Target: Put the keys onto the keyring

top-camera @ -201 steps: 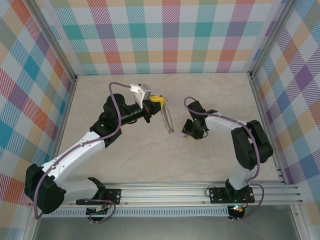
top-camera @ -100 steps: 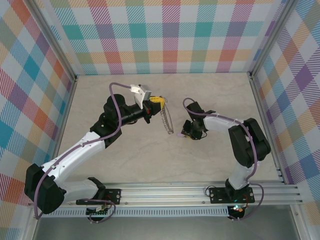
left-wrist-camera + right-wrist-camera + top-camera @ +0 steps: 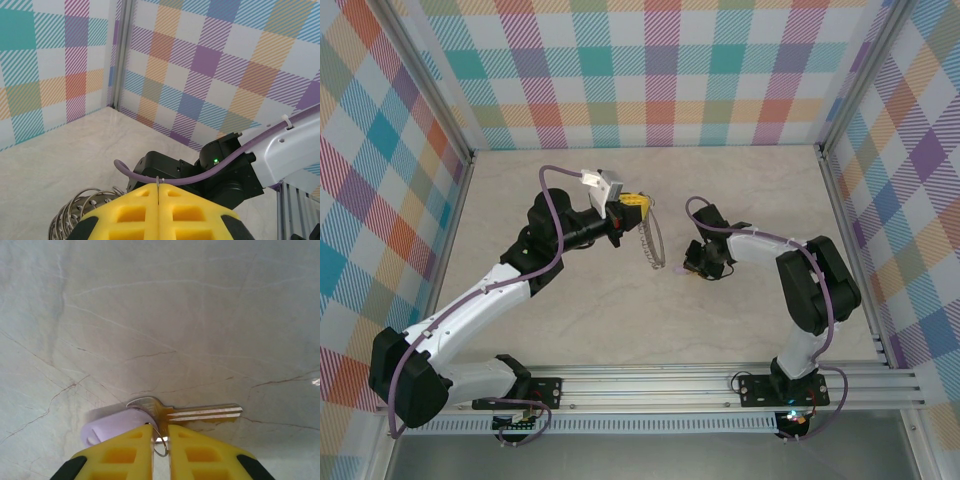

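The left end effector (image 3: 632, 203) is clenched on the keyring (image 3: 651, 243). Its ribbed yellow pads (image 3: 135, 212) press flat together, and a hair-thin wire rises out of the seam between them. The keyring is a loop of small silver links that hangs below the pads over the middle of the pale, veined marble surface (image 3: 570, 320). In the left wrist view it looks like a bunched coil, cut off by the lower edge.

Just to its right, apart from the chain, the right end effector (image 3: 160, 442) points down at the keys (image 3: 150, 417). These are a rounded lilac plastic head and a grooved silver-brass blade. The yellow fingertips are closed to a narrow slit around a small wire ring joining them. The keys sit low against the marble, but whether they rest on it is hard to tell. From above they are only a lilac speck.
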